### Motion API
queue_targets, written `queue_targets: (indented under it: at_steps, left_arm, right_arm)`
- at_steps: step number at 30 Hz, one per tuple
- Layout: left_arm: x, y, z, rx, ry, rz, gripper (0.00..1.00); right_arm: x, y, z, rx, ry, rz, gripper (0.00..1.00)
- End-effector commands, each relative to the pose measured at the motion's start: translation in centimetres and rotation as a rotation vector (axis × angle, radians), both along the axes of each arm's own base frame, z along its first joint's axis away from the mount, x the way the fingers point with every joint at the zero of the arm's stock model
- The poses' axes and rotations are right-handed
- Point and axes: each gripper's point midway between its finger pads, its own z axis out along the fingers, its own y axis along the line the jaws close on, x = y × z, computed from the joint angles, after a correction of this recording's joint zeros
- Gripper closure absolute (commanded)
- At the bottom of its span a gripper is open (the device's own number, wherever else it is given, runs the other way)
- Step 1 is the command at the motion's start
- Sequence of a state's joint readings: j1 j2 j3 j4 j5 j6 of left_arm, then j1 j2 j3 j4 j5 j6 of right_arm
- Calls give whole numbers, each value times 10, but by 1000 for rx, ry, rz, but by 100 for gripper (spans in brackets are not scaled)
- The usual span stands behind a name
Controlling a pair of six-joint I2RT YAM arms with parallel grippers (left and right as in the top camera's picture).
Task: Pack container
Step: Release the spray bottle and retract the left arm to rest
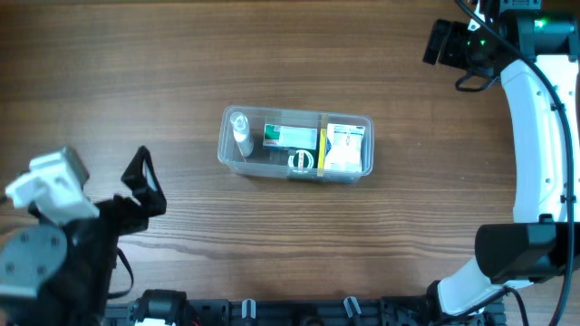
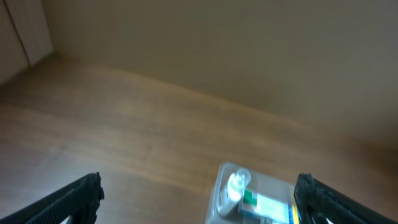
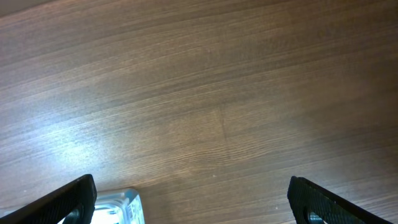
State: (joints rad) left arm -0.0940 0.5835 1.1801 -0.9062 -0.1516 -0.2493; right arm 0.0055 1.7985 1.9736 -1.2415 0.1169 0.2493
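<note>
The clear plastic container (image 1: pixel 228 156) stands at the middle of the wooden table. Inside it lie a white bottle (image 1: pixel 242 136), a green and white box (image 1: pixel 292 138), a small white roll (image 1: pixel 300 161), a yellow-edged box (image 1: pixel 321 151) and a white packet (image 1: pixel 345 149). My left gripper (image 1: pixel 143 184) is open and empty at the front left, well left of the container. In the left wrist view the container (image 2: pixel 219 198) shows low between the open fingers (image 2: pixel 199 202). My right gripper (image 1: pixel 441 43) is open and empty at the far right, away from the container; a corner of the container (image 3: pixel 127 205) shows in its view.
The bare wood table (image 1: pixel 136 81) surrounds the container on all sides. The right arm's white link (image 1: pixel 535 136) runs along the right edge. A black rail (image 1: pixel 299 312) lines the front edge. A beige wall (image 2: pixel 249 50) rises behind the table.
</note>
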Motion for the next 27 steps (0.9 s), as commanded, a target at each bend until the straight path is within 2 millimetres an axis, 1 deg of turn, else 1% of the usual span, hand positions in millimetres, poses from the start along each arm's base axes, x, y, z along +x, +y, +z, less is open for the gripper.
queue_targets:
  at_steps: [1,6,10,16,19,26,27]
  left_arm:
    - [-2,1,-24,-21,-74,5,0]
    - [7,5,-39,-42,-227,24,0]
    - [23,-1,-55,-52,-363,-10,0]
    - [34,-7,-75,-51,-528,-60,0]
    - [35,-7,-86,-47,-562,-73,0]
    - [34,-4,-114,-42,-556,-57,0]
    - [35,-3,-120,-42,-550,-56,0]
  right_arm:
    - [1,-3,4,-9,-13,-19,0]
    - [1,-3,4,-9,-13,-19,0]
    - [1,-3,4,-9,-13,-18,0]
    - [1,-3,4,-9,-13,-19,0]
    - [1,-3,4,-9,-13,-19,0]
    - [1,-3,4,-9,-13,-19,0]
    - [1,-3,4,-9,-13,-19,1]
